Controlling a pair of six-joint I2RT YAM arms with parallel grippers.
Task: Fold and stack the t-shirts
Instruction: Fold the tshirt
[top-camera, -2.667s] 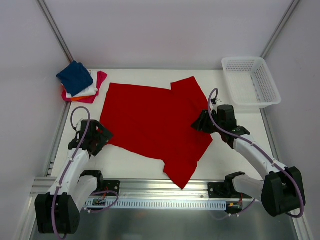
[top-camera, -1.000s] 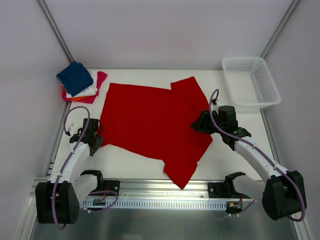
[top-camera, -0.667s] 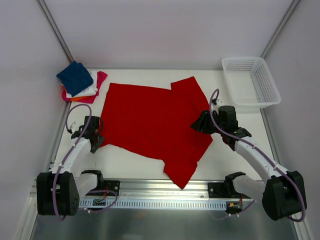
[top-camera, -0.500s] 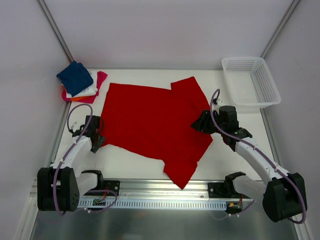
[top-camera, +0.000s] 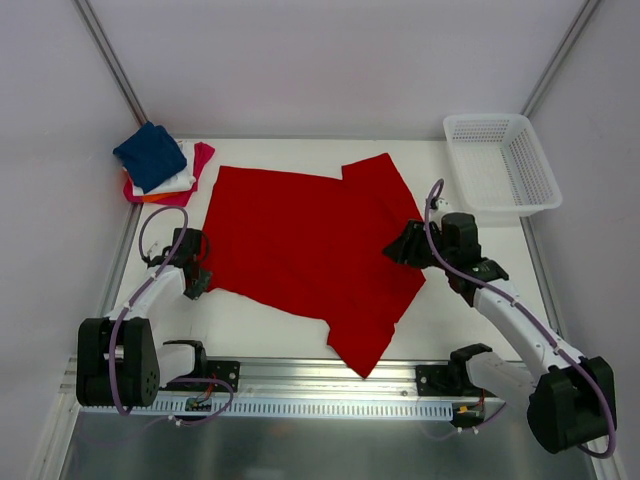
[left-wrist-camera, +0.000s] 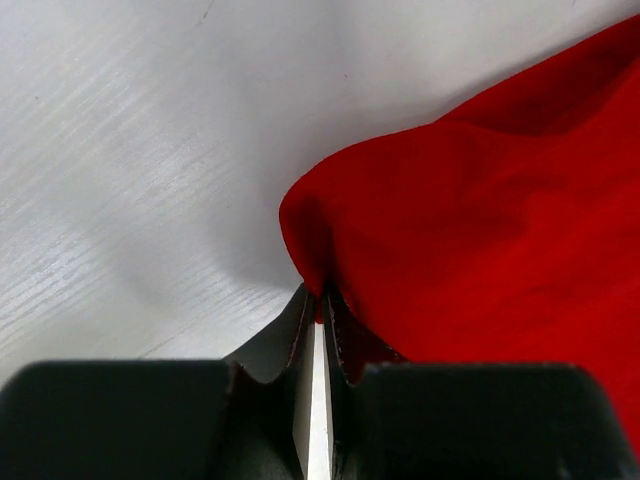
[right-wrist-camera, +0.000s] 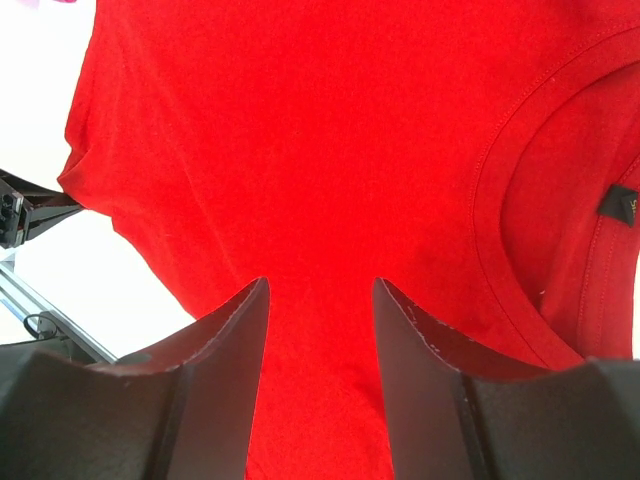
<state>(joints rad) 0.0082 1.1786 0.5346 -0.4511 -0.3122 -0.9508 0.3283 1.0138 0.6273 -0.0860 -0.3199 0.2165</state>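
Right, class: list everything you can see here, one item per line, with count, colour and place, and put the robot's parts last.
red t-shirt: one, bright red, spread flat mid-table
folded t-shirts: four, navy on top of white, orange and magenta, stacked at the far left corner
basket: one, white mesh, far right corner
table: one, white, under everything
left gripper: one, black, shut on the red t-shirt's left corner
right gripper: one, black, open, over the red t-shirt beside its collar

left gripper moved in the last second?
Yes. The left gripper moved down onto the red t-shirt at its near-left corner, where it is now shut on the cloth.
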